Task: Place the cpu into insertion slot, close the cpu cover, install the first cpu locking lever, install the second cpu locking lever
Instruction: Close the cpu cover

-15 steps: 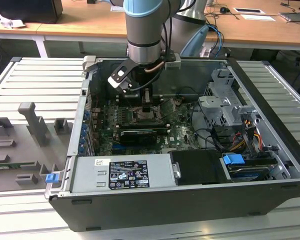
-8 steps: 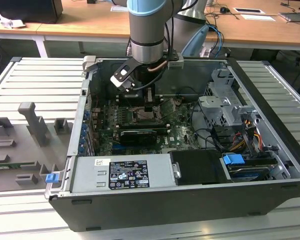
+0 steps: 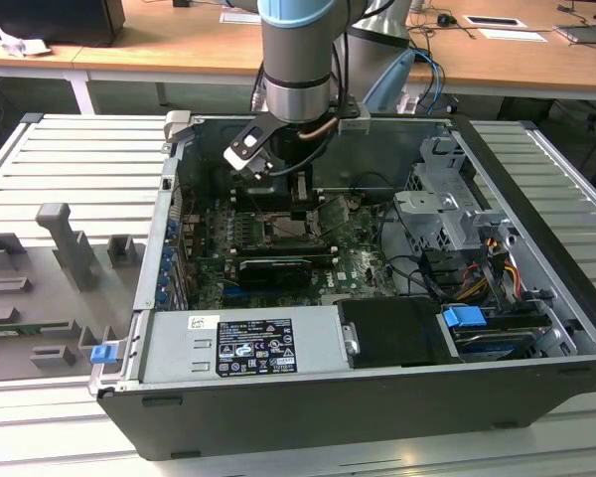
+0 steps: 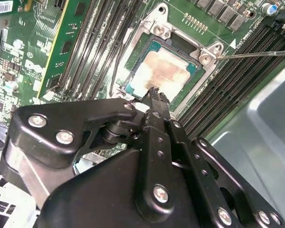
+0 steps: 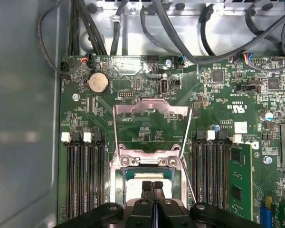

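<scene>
Tan flat cpu point(image 4: 164, 71) lies in grey-rimmed insertion slot point(image 4: 162, 31); black end effector point(image 4: 154, 91) above.

I'm seeing a ribbed grey worktable point(image 3: 79, 164) with grey fixture blocks point(image 3: 70, 248) sitting at the exterior view's left. Wooden desks point(image 3: 179, 55) are running along behind it.

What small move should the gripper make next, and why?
Probably lift straight up: the cpu already lies in the slot, the shut gripper tip is over it, and the cover stands open.
</scene>
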`<action>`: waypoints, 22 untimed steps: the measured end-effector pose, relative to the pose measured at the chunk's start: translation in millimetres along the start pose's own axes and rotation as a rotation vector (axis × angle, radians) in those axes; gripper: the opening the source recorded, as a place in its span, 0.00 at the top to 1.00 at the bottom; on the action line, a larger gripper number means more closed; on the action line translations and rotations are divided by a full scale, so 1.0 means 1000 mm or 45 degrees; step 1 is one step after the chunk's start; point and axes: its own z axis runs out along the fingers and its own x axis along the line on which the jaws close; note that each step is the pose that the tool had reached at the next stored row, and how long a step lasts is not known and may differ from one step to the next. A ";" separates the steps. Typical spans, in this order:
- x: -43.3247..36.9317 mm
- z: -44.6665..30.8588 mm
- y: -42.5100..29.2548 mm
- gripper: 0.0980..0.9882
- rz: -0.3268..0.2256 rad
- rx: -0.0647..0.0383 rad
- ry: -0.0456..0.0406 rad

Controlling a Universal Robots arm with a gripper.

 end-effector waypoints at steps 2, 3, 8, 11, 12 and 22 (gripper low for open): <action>0.0000 -0.0030 0.0002 0.99 0.000 0.000 0.000; 0.0000 -0.0048 0.0004 0.99 0.000 0.000 0.000; 0.0000 -0.0115 0.0048 0.99 0.001 0.000 0.000; 0.0000 -0.0197 0.0055 0.99 0.001 0.000 0.000; 0.0000 -0.0236 0.0058 0.99 0.001 0.000 0.000; 0.0001 -0.0304 0.0135 0.99 0.001 0.000 0.000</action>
